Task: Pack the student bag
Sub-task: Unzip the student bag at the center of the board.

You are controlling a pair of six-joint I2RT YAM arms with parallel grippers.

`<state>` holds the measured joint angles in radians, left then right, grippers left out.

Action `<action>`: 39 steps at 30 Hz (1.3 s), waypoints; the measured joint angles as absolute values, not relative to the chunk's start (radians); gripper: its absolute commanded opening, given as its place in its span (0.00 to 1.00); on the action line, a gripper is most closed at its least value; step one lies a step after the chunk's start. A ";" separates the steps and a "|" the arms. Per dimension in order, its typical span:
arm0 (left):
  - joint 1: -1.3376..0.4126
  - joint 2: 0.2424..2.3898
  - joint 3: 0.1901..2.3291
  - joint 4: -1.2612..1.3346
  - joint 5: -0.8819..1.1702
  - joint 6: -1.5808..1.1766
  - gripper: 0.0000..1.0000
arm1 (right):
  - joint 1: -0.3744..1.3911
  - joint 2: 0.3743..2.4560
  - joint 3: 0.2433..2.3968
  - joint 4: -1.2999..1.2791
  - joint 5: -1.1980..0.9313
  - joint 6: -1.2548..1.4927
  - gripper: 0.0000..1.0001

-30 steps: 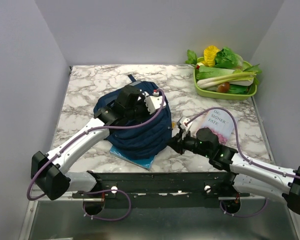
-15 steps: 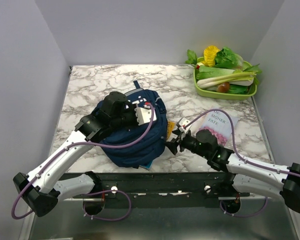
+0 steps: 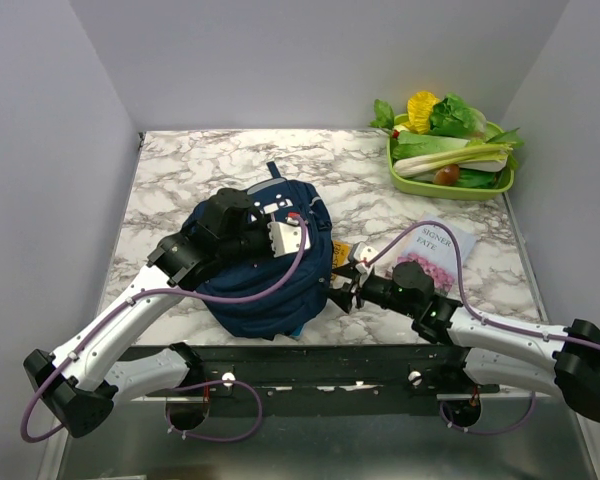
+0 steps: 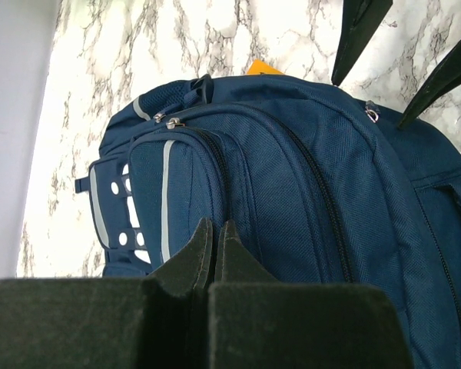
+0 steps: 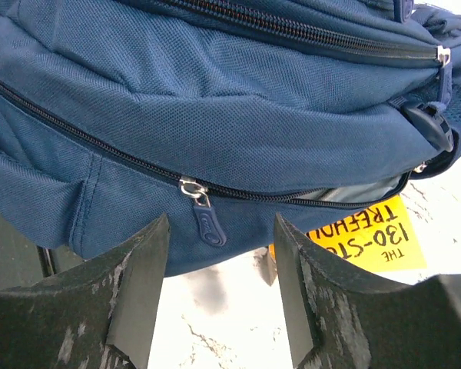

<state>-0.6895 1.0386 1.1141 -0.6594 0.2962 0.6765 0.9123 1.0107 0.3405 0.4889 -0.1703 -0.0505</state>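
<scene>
Right wrist view: right gripper (image 5: 219, 231) open, empty, framing the bag (image 5: 215, 115) zip (image 5: 194, 188); left gripper (image 4: 217, 231) shut, pinching the bag fabric; book (image 3: 438, 248), right of top view, unpacked.

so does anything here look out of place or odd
A flat yellow printed item lies on the marble table, partly tucked under the right edge of the large navy blue fabric backpack, outside it rather than packed. The green plastic tray of vegetables at the far right corner also seems unrelated to a student bag.

Bright, even light is falling from overhead; the marble bench (image 4: 215, 38) is glaring white in the left wrist view, while the right fingers (image 5: 131, 300) are blurring up close.
</scene>
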 measured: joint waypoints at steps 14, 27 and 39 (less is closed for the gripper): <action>-0.690 1.032 1.105 -0.661 0.309 0.677 0.00 | 0.911 1.089 0.340 0.562 -0.215 -0.081 0.49; -0.690 1.032 1.105 -0.659 0.310 0.664 0.00 | 0.910 1.055 0.340 0.538 -0.275 -0.075 0.10; -0.690 1.063 1.102 -0.619 0.307 0.610 0.00 | 0.909 1.052 0.400 0.411 -0.275 0.053 0.01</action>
